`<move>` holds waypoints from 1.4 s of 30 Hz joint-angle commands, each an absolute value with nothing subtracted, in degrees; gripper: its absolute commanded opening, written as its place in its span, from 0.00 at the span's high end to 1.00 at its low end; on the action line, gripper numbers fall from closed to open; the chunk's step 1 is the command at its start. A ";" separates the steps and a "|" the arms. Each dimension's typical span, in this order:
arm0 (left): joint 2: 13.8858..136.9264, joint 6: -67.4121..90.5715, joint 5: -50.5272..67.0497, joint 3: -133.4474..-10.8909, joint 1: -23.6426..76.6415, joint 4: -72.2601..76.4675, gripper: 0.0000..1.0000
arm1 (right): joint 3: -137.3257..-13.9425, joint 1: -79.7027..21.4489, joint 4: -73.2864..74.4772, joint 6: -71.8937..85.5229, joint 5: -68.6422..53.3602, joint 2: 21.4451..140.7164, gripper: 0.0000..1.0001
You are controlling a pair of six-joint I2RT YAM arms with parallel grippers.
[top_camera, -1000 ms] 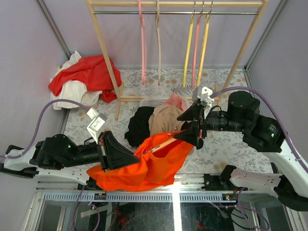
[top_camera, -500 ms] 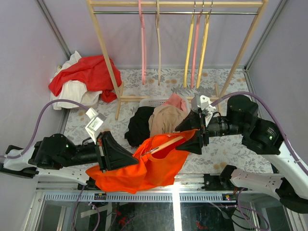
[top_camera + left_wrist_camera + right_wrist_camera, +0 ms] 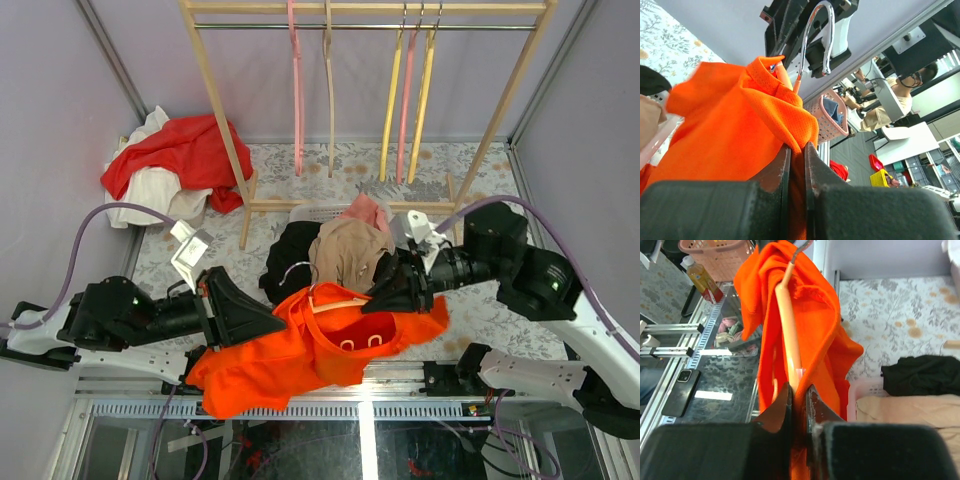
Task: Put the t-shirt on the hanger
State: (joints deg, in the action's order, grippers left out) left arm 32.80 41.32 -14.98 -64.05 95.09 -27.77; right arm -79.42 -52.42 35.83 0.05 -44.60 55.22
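Observation:
The bright orange t-shirt (image 3: 300, 360) hangs bunched between my two grippers at the table's near edge. The peach hanger sits inside it: its wavy lower bar (image 3: 357, 343) shows through the neck opening, and its silver hook (image 3: 816, 35) rises above the collar. My left gripper (image 3: 278, 322) is shut on a fold of the t-shirt (image 3: 740, 125) below the collar. My right gripper (image 3: 388, 293) is shut on the t-shirt (image 3: 827, 340) where the hanger's arm (image 3: 789, 325) runs down into the jaws.
A white basket (image 3: 305, 211) behind the shirt holds a tan garment (image 3: 345, 250), a black cloth (image 3: 290, 255) and a pink one. A wooden rack (image 3: 225, 120) at the back carries pink and yellow hangers (image 3: 392, 100). Red cloth (image 3: 185, 150) lies back left.
My right gripper has gone from open to shut, on the shirt at the hanger's arm. The shirt now spreads further right. The left arm has barely moved.

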 commanded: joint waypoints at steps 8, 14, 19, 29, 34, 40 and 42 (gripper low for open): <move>32.46 36.08 -30.32 -68.01 106.38 -27.26 0.67 | -77.19 -52.36 34.96 4.58 -27.85 50.70 1.00; 34.94 33.97 -39.61 -74.00 106.43 -37.79 0.60 | -78.22 -52.30 39.07 6.45 -14.93 50.17 1.00; 39.75 33.50 -48.90 -79.60 106.39 -48.54 0.51 | -78.87 -52.34 41.43 7.34 -8.96 48.57 1.00; 64.43 39.85 -57.30 -91.47 106.37 -69.98 0.49 | -83.15 -52.30 43.17 6.55 -4.53 49.44 1.00; 72.67 44.52 -58.42 -95.58 106.61 -76.32 0.48 | -84.85 -52.35 43.60 6.19 -3.91 50.91 1.00; 76.56 51.45 -63.85 -96.96 106.52 -83.33 0.54 | -86.28 -52.38 44.20 6.23 -3.91 51.01 1.00; 75.30 52.59 -64.82 -96.41 106.43 -83.32 0.76 | -86.51 -52.32 44.60 6.15 -3.80 50.74 1.00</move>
